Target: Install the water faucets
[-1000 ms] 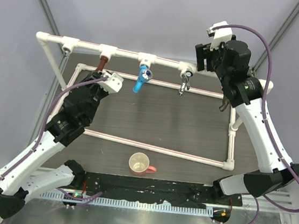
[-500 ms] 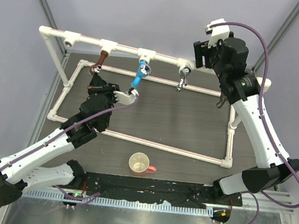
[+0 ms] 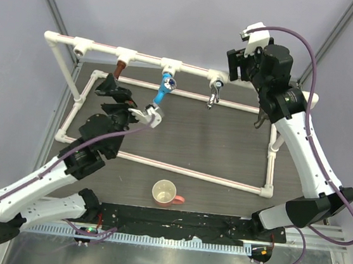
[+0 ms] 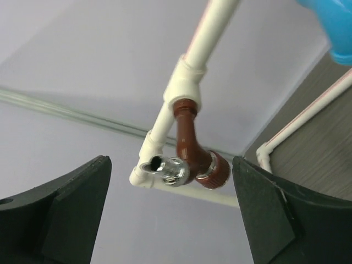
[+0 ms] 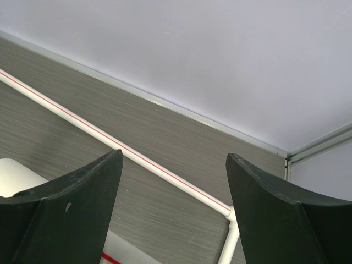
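- The left gripper (image 4: 170, 165) is spread wide and has hold of nothing. Its dark fingers (image 4: 66, 209) fill the lower corners of the wrist view.
- The reddish-brown copper-coloured faucet (image 4: 190, 148) hangs in the centre of that view, between the fingers but apart from both. It is plugged into a white tee socket (image 4: 184, 82) on the white plastic pipe rail (image 3: 103, 48).
- The right gripper (image 5: 174, 157), at the upper right of the overhead view, is also wide open and empty. It faces the dark wood-grain table (image 5: 82, 148).
- The bright blue faucet (image 3: 163, 91) and the chrome-silver faucet (image 3: 213, 97) hang from sockets along the same rail. The leftmost socket (image 3: 79, 49) looks empty.
- Whether the copper faucet is fully seated cannot be told.
- Risks, as I judge them:
  - Closing off-centre could catch the shiny spout (image 4: 170, 169) instead of the body and turn the tap, not the thread.
  - A hard push could shift the light pipe frame.
  - The left wrist sits close to the blue faucet and could knock it.
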